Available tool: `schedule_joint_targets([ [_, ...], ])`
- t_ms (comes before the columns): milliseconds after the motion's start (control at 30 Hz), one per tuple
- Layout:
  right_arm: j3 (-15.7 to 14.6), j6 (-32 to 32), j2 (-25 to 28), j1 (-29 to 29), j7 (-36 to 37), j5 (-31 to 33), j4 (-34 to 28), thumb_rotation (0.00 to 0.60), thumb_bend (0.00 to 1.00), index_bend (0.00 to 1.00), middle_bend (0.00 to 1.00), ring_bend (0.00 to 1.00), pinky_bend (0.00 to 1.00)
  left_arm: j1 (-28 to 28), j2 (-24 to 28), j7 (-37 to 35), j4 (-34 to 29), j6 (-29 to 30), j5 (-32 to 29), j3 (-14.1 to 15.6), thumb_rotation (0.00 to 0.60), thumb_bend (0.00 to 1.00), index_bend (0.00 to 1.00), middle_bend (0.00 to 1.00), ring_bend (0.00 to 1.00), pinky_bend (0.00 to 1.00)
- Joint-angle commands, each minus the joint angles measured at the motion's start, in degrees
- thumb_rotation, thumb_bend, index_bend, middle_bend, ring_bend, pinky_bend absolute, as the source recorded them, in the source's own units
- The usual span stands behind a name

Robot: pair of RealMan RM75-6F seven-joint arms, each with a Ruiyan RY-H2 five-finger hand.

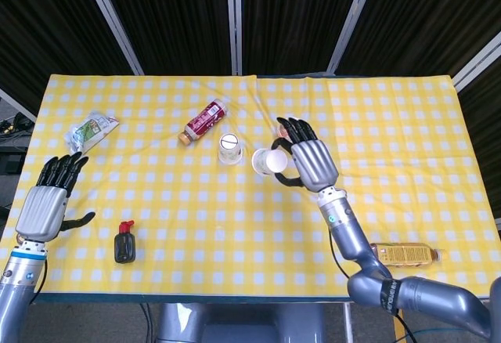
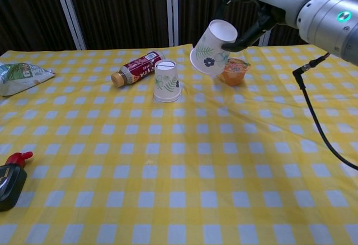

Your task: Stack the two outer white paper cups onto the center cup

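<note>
- Progress status: no cup is stacked yet; the first transfer is under way.
- Right hand (image 2: 254,7) grasps one white paper cup (image 2: 213,46), thumb on one side of the wall and fingers on the other. The cup is off the table, tilted, its open mouth facing down and to the left in the chest view.
- Position of the carried cup: raised above the cloth, just to the right of the center cup (image 2: 166,81) and not touching it. In the head view the carried cup (image 1: 270,161) sits beside the center cup (image 1: 229,149), with a narrow gap between them.
- Center cup: stands upside down on the yellow checked tablecloth (image 2: 179,172), base up, undisturbed.
- Left hand (image 1: 45,202) hovers at the left table edge, fingers spread, holding nothing.
- Second outer cup: cannot be located in either view; its position is undetermined.
- Remaining work, as judged: level the carried cup mouth-down, centre it over the upturned base, lower it until it seats, release. Then locate and stack the second outer cup in the same way.
- Nearby items: a bottle lying on its side (image 2: 136,67) behind the center cup, and an orange tub (image 2: 234,70) beneath the right hand. Both are close to the approach path, so contact with them is a risk.
</note>
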Motion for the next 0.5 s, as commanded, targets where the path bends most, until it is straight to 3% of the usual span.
schedule_joint_targets([
  [33,1.6,-0.8,-3.7,2.4,1.6,1.2,3.9,0.6,0.18,0.47,0.07,0.0,0.08,-0.1,0.0,0.0,0.0,-0.4,0.0,0.0,0.6,0.0,0.0,0.0,0.0,0.0],
  [500,3.9,-1.8,-15.5,10.6,5.4,0.8,23.3,0.6,0.18,0.47,0.07,0.0,0.08,0.1,0.7,-2.0,0.3,-1.0,-0.3,-0.4,0.6,0.0,0.0,0.0,0.0,0.0],
])
